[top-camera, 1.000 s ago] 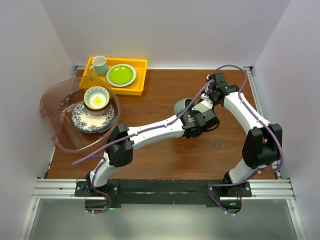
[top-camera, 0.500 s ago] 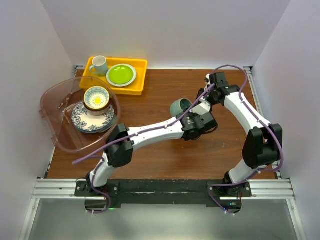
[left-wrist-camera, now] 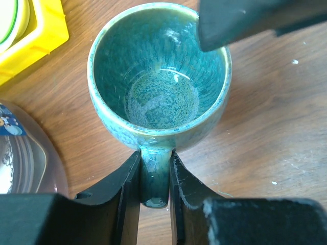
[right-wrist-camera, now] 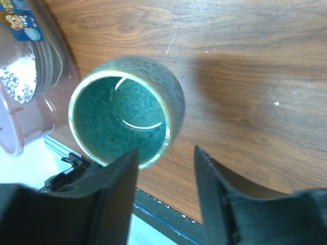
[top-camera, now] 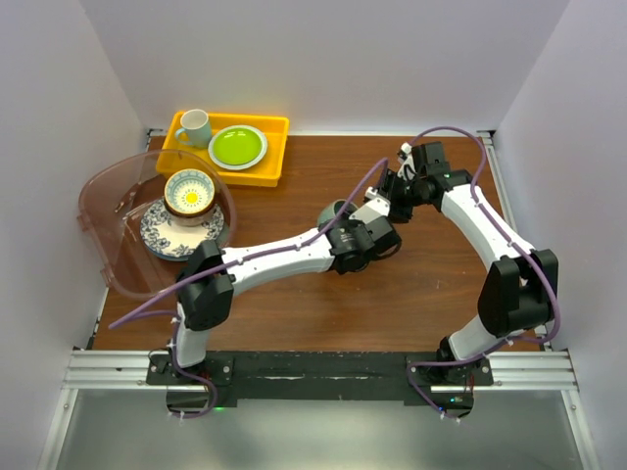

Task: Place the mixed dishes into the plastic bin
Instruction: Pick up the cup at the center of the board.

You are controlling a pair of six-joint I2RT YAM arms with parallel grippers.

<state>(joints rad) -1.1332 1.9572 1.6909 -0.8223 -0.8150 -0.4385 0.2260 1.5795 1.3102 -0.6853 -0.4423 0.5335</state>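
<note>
Top external view, left to right. Large round transparent pinkish plastic bin (top-camera: 116,266) sits at the table's left edge. Inside it lies a round blue-patterned plate (top-camera: 157,238), and a round bowl with a patterned inside and yellow centre (top-camera: 189,190) sits on that plate. Behind the bin, a yellow rectangular plastic tray (top-camera: 272,168) holds a white mug (top-camera: 194,127) and a lime-green round plate (top-camera: 237,147).

Mid-table: teal glazed ceramic mug (left-wrist-camera: 158,76), outside the bin and well to its right, over the brown wooden table (top-camera: 441,294). Whether its base touches the wood I cannot tell.

Left wrist view: left gripper (left-wrist-camera: 154,171) is clamped narrowly on the mug's handle, one finger on each side.

Right wrist view: right gripper (right-wrist-camera: 164,171) has its jaws apart and holds nothing; the mug's rim lies just beyond its fingertips.
</note>
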